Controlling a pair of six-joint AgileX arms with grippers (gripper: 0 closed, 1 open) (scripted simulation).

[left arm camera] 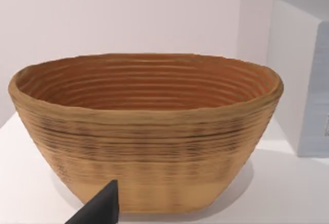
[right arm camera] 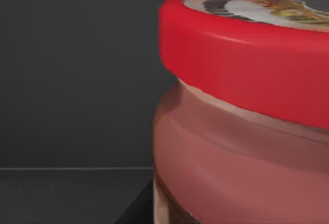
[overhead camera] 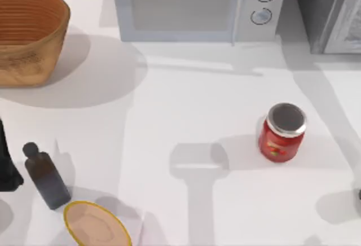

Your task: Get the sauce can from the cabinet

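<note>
Close in front of the right end effector, seen from its wrist: the sauce can (right arm camera: 247, 106), upright, long axis vertical, red-rimmed lid with a dark emblem, against dark walls and a dark floor, so judged to stand inside the cabinet (overhead camera: 333, 14) at one o'clock of the worktop (overhead camera: 186, 99). Cannot tell whether the right end effector is spread, pressed together or pinching anything. Clearly the nearer arm to the can; needs a level approach straight ahead and a grip across the can's round body, below the lid. Not to be confused with the red can with a silver-grey top (overhead camera: 282, 133) out on the worktop at three o'clock. Parked at nine o'clock: the left arm (overhead camera: 7, 164), facing the wicker basket (left arm camera: 146, 131); cannot tell the state of its end effector either
</note>
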